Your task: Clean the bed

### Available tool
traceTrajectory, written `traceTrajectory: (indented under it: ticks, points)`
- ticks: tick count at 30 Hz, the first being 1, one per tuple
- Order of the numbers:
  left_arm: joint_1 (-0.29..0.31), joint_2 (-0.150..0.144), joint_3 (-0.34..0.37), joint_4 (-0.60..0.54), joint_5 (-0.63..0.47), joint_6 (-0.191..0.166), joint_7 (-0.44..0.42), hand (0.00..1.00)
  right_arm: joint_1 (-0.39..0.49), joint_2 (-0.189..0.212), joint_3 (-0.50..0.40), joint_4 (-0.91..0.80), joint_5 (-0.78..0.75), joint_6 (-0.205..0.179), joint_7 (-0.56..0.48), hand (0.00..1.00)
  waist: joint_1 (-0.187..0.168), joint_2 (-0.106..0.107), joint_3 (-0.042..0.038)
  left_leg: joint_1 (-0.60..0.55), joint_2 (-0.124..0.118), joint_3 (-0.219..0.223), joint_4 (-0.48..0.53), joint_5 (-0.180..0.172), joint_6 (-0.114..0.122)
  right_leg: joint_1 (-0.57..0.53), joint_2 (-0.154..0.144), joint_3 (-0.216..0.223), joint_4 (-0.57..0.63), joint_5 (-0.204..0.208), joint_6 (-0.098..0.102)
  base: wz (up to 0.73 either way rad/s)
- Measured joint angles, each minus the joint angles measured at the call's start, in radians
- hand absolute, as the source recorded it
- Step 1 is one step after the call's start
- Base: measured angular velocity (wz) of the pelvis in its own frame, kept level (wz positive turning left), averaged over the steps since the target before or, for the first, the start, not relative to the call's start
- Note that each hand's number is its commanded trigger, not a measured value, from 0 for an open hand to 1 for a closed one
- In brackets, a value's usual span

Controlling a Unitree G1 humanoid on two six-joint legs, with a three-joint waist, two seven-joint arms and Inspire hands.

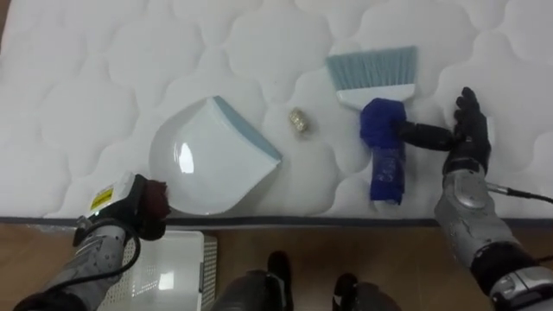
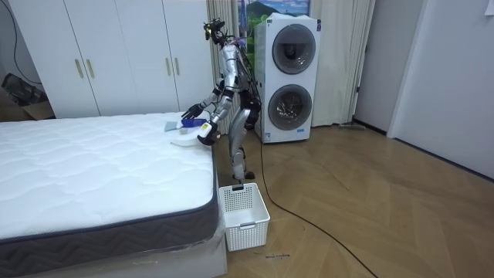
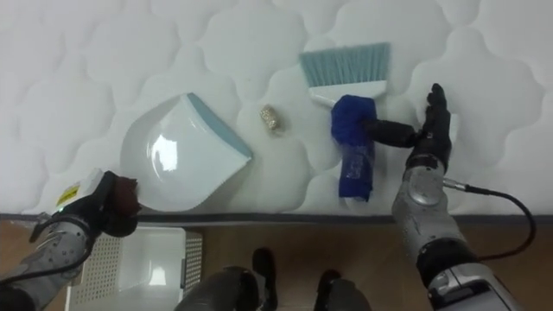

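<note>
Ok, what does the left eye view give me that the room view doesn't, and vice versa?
Left eye view: a small golden scrap lying between the white dustpan and the blue-handled brush. It also gives the right hand, fingers straight, thumb reaching to the brush handle, and the left hand at the dustpan's near rim. Room view: the robot standing at the bed's corner, stacked washing machines behind it, wardrobes. Both: mattress, dustpan, brush, white basket on the floor.

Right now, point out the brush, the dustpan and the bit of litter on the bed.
brush (image 1: 380, 121), left eye view, blue handle.
dustpan (image 1: 206, 160), left eye view, middle of pan.
litter (image 1: 300, 121), left eye view, its middle.
</note>
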Motion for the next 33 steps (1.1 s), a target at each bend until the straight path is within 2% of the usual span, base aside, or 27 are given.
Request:
traceTrajectory:
  ticks: [4,8,17,28,33]
  points:
    - [0.003,-0.002,0.000,0.001,0.001,0.002,0.000,1.00,0.000,0.015,0.002,-0.031,-0.002,0.000,0.034,0.00,0.000,0.004,-0.0016,0.007,0.000,0.000,-0.001,0.000,0.000,0.006,0.000,0.001,0.000,0.000,0.000,0.00]
    - [0.008,-0.017,-0.001,0.009,0.001,0.019,0.000,1.00,0.000,0.035,0.009,-0.034,-0.017,0.000,0.037,0.00,0.001,0.012,-0.0058,0.010,-0.001,0.000,0.000,0.000,0.000,0.010,-0.001,0.000,0.002,0.001,0.000,0.01]
    - [0.007,-0.019,-0.001,0.016,0.001,0.013,-0.001,1.00,0.002,0.032,0.079,-0.030,-0.094,0.000,0.067,0.00,0.002,0.012,-0.0056,0.010,0.001,0.001,0.001,0.000,0.000,0.011,-0.001,-0.004,0.002,0.001,-0.001,0.00]
    - [0.007,-0.028,-0.001,0.020,0.001,0.014,-0.005,1.00,0.013,0.047,0.106,-0.025,-0.271,0.001,0.076,0.00,0.002,0.012,-0.0052,0.010,0.000,-0.002,-0.002,0.000,0.000,0.012,-0.004,-0.013,-0.002,0.001,-0.001,0.00]
    - [0.007,-0.030,-0.001,0.026,-0.003,0.016,-0.006,1.00,0.016,0.043,0.120,-0.009,-0.401,0.020,0.065,0.00,-0.003,0.010,-0.0050,0.008,0.003,-0.006,0.003,0.000,-0.001,0.020,-0.001,-0.020,-0.009,0.002,-0.002,0.02]
